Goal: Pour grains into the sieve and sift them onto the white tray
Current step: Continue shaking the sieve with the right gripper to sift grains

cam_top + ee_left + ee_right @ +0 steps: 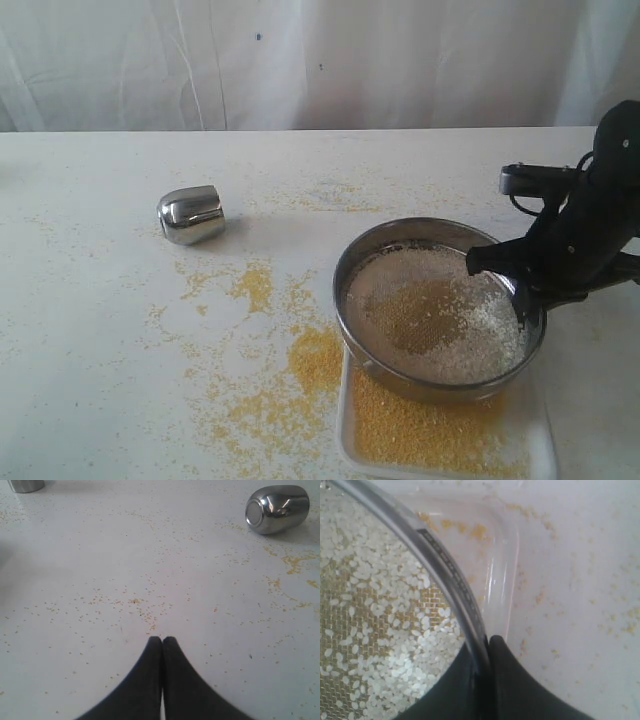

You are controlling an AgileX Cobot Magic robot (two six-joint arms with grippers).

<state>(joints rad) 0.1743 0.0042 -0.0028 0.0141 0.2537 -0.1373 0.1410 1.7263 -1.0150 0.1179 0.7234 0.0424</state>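
The sieve [352,262] hangs just above the white tray [545,445], held by its right rim. My right gripper [522,295] is shut on that rim [437,560], one finger inside and one outside. Whitish coarse grains [480,345] lie on the mesh [375,605], and yellow fine grains [420,432] cover the tray beneath. A corner of the tray [507,550] shows beside the rim. My left gripper [162,639] is shut and empty, low over the bare table, out of the exterior view.
A small shiny steel cup [191,214] lies on its side at the left middle of the table, also visible as the cup [277,508] ahead of my left gripper. Spilled yellow grains [312,358] are scattered left of the tray. A steel object [25,485] stands at the frame edge.
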